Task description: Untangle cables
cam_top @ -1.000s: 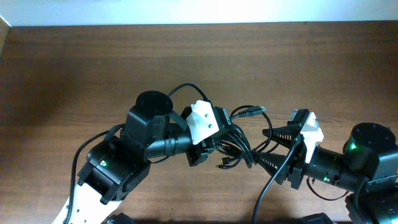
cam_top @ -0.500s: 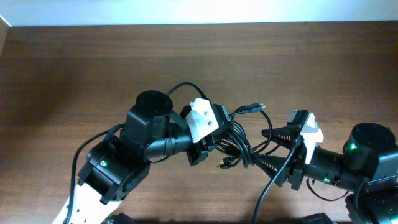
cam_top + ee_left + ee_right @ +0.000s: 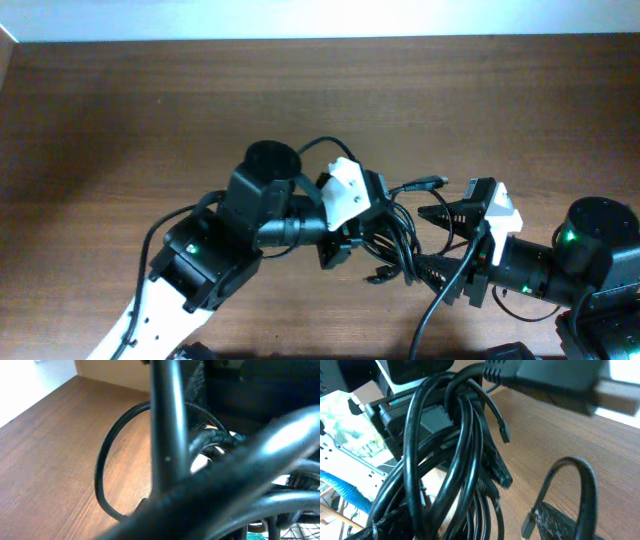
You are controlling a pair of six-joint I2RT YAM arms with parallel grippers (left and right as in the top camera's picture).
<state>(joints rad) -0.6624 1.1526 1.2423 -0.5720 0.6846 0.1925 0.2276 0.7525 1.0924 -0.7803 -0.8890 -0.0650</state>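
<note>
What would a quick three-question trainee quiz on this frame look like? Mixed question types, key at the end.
1. True or false: the right tool has its jaws spread apart.
2. The bundle of cables is: A) gripped by the left tool; B) gripped by the right tool alone; C) gripped by neither tool.
3. Fill in: the plug end sticking out near the bundle's top points toward the ___ arm.
Key: 1 true; 2 A; 3 right.
</note>
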